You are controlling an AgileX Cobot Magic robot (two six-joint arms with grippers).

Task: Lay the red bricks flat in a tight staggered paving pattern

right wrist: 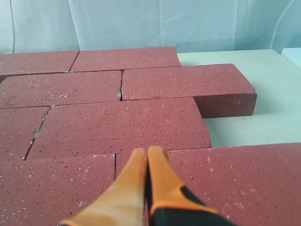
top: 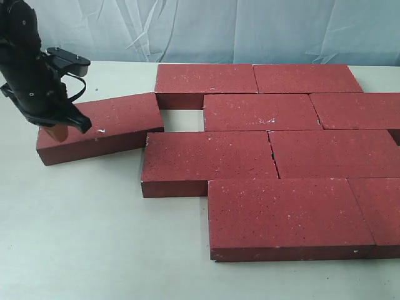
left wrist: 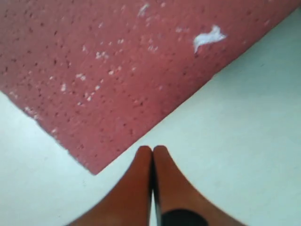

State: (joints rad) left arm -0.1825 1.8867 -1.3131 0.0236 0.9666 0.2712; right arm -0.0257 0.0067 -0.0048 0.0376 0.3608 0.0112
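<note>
Several dark red bricks lie flat in staggered rows [top: 269, 150] on the pale table. One loose brick [top: 100, 125] lies skewed at the left, its right end near the rows but apart, with a gap beside the second row. My left gripper [top: 57, 131] is shut and empty at that brick's left end; in the left wrist view its fingertips [left wrist: 152, 149] meet just off the brick's corner [left wrist: 94, 169]. My right gripper [right wrist: 147, 151] is shut and empty, held well above the table, pointing nearly level across the laid bricks [right wrist: 117, 122]; it is out of the exterior view.
A pale cloth backdrop [top: 250, 25] hangs behind the table. Bare tabletop [top: 94, 237] spreads at the front left. The right-hand bricks run off the exterior view's right edge. A table edge shows past the bricks [right wrist: 277, 70].
</note>
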